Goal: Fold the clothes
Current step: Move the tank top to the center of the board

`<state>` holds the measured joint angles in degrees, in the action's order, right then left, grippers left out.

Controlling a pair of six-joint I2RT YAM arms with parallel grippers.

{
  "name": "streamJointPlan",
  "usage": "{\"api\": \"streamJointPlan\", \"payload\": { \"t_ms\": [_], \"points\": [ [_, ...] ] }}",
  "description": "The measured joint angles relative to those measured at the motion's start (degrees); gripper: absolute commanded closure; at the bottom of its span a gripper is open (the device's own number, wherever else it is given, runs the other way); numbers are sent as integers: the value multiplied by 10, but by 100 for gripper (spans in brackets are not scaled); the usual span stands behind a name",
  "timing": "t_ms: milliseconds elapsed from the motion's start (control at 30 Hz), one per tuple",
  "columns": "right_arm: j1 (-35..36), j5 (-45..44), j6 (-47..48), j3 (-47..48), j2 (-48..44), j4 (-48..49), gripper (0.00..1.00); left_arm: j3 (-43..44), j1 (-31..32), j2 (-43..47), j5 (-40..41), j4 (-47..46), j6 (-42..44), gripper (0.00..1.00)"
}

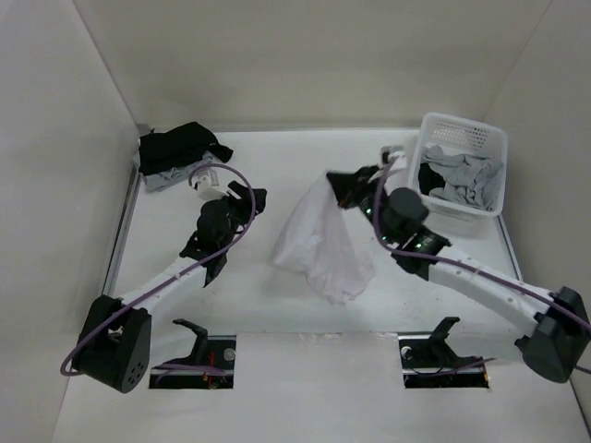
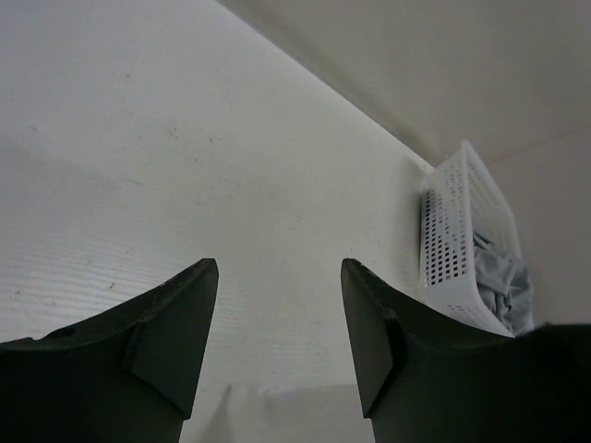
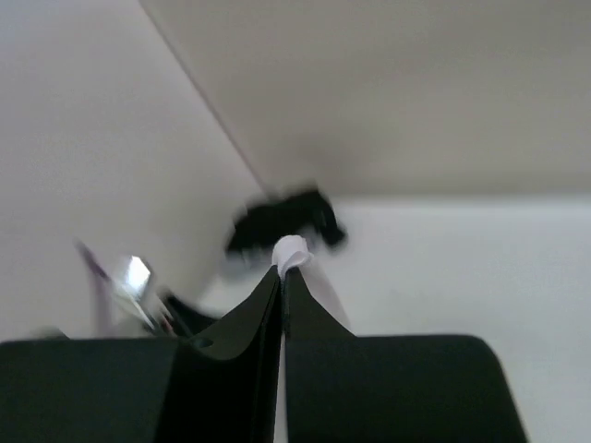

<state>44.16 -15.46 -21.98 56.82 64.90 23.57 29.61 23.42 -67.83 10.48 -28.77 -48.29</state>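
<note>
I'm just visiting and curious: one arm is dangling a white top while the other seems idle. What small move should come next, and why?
Probably the left gripper should reach toward the white top and take a free edge. Its jaws stand open and empty, while the right gripper pinches the top at one point, so it hangs crumpled, not spread for folding.

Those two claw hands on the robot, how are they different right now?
The left gripper stands open with nothing between its fingers; the right gripper is pinched shut on an edge of the white garment. The left gripper touches no cloth, while the right gripper holds one end of the garment up. Both are black and two-fingered.
</note>
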Motion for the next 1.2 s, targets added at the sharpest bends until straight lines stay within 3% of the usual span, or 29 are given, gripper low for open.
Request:
{"api": "streamJointPlan", "payload": {
  "t_ms": [67, 200, 300, 433, 467, 600, 733, 833, 900, 967, 1000, 1067, 1200],
  "points": [
    [10, 17, -45, -94, 26, 3, 96, -7, -7, 13, -8, 11, -2, 45],
    [59, 47, -99, -183, 85, -30, 96, -21, -25, 13, -17, 42, 0, 45],
    [94, 60, -114, -188, 95, -39, 96, -23, -20, -16, -33, 68, 4, 46],
    [86, 70, -114, -152, 95, -36, 92, -23, 5, -65, -66, 93, 6, 47],
    [80, 72, -113, -139, 97, -37, 89, -23, 10, -74, -77, 102, 6, 48],
    [69, 99, -109, -87, 111, -50, 62, -23, 13, -81, -101, 132, 14, 48],
    [115, 140, -75, -81, 106, -123, 36, -23, 1, -100, -100, 149, 27, 46],
    [135, 119, -65, -120, 72, -169, 32, -17, -3, -134, -95, 143, 31, 46],
    [110, 83, -75, -161, 33, -195, 37, 9, -1, -160, -93, 136, 35, 46],
    [58, 41, -98, -199, -5, -220, 53, 31, -1, -185, -85, 124, 38, 44],
    [34, 24, -112, -214, -20, -233, 54, 35, -1, -189, -82, 120, 40, 43],
    [-19, -9, -147, -242, -41, -261, 52, 56, 1, -205, -70, 117, 45, 42],
    [-77, -43, -217, -296, -48, -341, 33, 151, 37, -280, -79, 115, 71, 43]
  ]
}}
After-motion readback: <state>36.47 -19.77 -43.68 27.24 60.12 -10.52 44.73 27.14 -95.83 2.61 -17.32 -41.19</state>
